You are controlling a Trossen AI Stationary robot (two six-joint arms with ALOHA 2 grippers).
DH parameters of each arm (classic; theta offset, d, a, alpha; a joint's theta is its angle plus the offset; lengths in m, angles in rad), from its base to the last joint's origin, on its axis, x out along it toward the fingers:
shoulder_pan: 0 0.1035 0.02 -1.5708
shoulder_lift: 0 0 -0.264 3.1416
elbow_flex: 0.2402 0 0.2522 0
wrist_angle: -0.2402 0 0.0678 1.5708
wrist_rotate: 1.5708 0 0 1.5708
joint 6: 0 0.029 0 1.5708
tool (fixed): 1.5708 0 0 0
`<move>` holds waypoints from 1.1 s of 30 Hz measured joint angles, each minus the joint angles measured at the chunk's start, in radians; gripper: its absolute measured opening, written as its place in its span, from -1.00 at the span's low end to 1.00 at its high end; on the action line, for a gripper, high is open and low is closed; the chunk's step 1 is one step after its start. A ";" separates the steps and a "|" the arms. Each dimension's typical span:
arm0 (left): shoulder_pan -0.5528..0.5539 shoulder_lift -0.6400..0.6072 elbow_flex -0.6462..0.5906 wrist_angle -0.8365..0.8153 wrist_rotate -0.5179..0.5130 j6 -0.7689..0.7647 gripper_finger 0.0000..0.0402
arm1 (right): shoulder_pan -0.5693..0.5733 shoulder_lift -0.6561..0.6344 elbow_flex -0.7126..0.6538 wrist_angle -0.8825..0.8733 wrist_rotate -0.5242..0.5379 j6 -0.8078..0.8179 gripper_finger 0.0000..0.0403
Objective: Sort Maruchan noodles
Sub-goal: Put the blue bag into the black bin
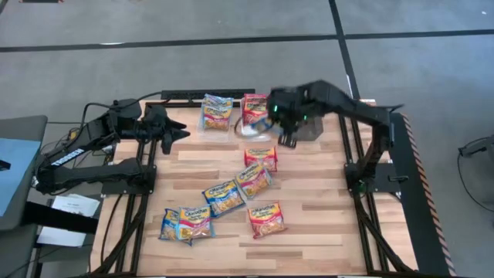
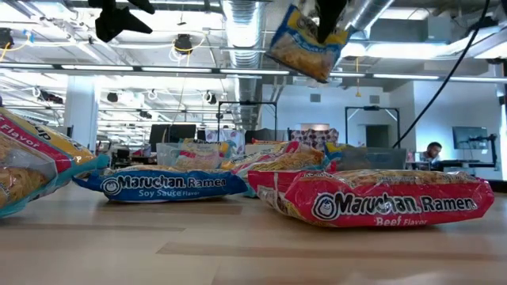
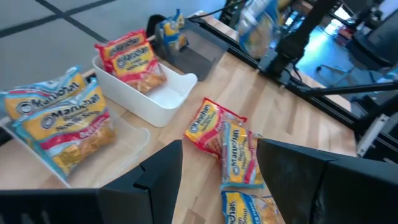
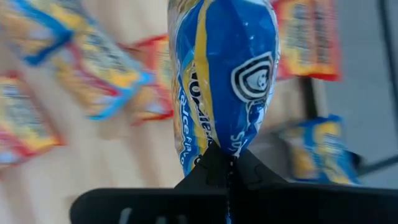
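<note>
Several Maruchan noodle packets lie flat on the wooden table (image 1: 309,193), among them a red one (image 1: 260,158) and a blue-edged one (image 1: 224,198). My right gripper (image 1: 279,123) hovers high over the table's far middle, shut on a blue soy-sauce packet (image 4: 224,81), which in the low view (image 2: 305,49) hangs well above the table. My left gripper (image 1: 179,133) waits open at the far left, clear of everything; between its fingers the left wrist view (image 3: 219,149) shows only packets lying on the table below. My right gripper pinches the blue packet by one crimped end seam (image 4: 227,154) between its two fingers. The fingers come from above, pointing steeply down. The packet hangs below them, tilted, lifted clear of the table and of the other packets.
Three bins stand along the far edge: a clear one (image 3: 127,134) with packets in it, a white one (image 3: 149,102) holding a red packet (image 3: 132,59), and a grey one (image 3: 196,56) with a blue packet (image 3: 171,31). Bare wood lies at the table's right and near sides.
</note>
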 joint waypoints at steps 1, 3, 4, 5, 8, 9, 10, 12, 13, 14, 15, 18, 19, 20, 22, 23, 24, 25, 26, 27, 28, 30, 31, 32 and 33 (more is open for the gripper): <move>0.000 0.000 0.000 0.000 -0.010 0.005 -0.03 | -0.035 -0.004 0.000 0.000 0.012 -0.033 -0.98; 0.000 0.000 0.000 0.001 -0.032 0.016 -0.03 | -0.102 -0.011 0.000 0.000 0.028 -0.100 -0.98; 0.000 0.000 0.000 0.002 -0.044 0.019 -0.03 | -0.136 -0.013 0.000 0.000 0.031 -0.137 -0.98; 0.000 0.000 0.000 0.002 -0.056 0.019 -0.03 | -0.171 -0.013 0.000 -0.001 0.032 -0.171 -0.98; 0.000 0.000 0.000 0.002 -0.084 0.020 -0.03 | -0.268 -0.012 0.000 0.000 0.032 -0.272 -0.98; 0.000 0.000 0.000 0.002 -0.092 0.020 -0.03 | -0.296 -0.010 0.000 0.000 0.032 -0.306 -0.98; 0.000 0.000 0.000 0.002 -0.101 0.020 -0.03 | -0.323 -0.007 0.000 0.000 0.033 -0.336 -0.98; 0.000 0.000 0.000 0.002 -0.118 0.020 -0.03 | -0.383 -0.001 -0.001 0.000 0.037 -0.393 -0.98; 0.000 0.000 0.000 0.002 -0.123 0.020 -0.03 | -0.408 -0.001 -0.002 0.001 0.042 -0.421 -0.98; 0.000 0.000 0.000 0.002 -0.129 0.020 -0.03 | -0.432 -0.001 -0.002 0.000 0.049 -0.448 -0.98; 0.000 0.000 0.000 0.002 -0.136 0.020 -0.03 | -0.453 0.003 0.000 -0.001 0.052 -0.466 -0.98; 0.000 0.000 0.000 0.002 -0.160 0.011 -0.03 | -0.512 0.013 -0.012 0.002 0.055 -0.476 -0.98; 0.000 0.000 0.000 0.002 -0.170 0.004 -0.03 | -0.528 0.013 -0.022 0.000 0.058 -0.487 -0.98; 0.000 0.000 0.000 0.002 -0.180 -0.002 -0.03 | -0.541 0.011 -0.036 0.002 0.070 -0.498 -0.98; 0.000 0.000 0.000 0.002 -0.201 -0.004 -0.03 | -0.571 0.010 -0.070 0.000 0.102 -0.519 -0.98; 0.000 0.000 0.000 0.002 -0.208 -0.004 -0.03 | -0.588 0.011 -0.086 -0.004 0.108 -0.526 -0.98; 0.000 0.000 0.000 0.002 -0.214 -0.004 -0.03 | -0.601 0.012 -0.103 0.000 0.108 -0.532 -0.97; 0.000 0.000 0.000 0.001 -0.223 -0.004 -0.03 | -0.614 0.012 -0.121 0.002 0.110 -0.546 -0.97; 0.000 0.000 0.000 0.001 -0.232 -0.005 -0.03 | -0.624 0.011 -0.141 0.002 0.117 -0.563 -0.97; 0.000 0.000 0.000 0.002 -0.243 -0.005 -0.03 | -0.629 0.011 -0.161 0.000 0.123 -0.577 -0.97; 0.000 0.000 0.000 0.001 -0.251 -0.006 -0.03 | -0.632 0.011 -0.182 0.001 0.126 -0.581 -0.97; 0.000 0.000 0.000 0.001 -0.260 -0.006 -0.03 | -0.632 0.011 -0.228 0.009 0.132 -0.595 -0.96; 0.000 0.000 0.000 0.001 -0.263 -0.006 -0.03 | -0.632 0.011 -0.249 0.011 0.131 -0.598 -0.96; 0.000 0.000 0.000 0.001 -0.265 -0.006 -0.03 | -0.632 0.011 -0.272 0.019 0.130 -0.599 -0.96; 0.000 0.000 0.000 0.001 -0.265 -0.007 -0.03 | -0.632 0.011 -0.295 0.031 0.130 -0.599 -0.96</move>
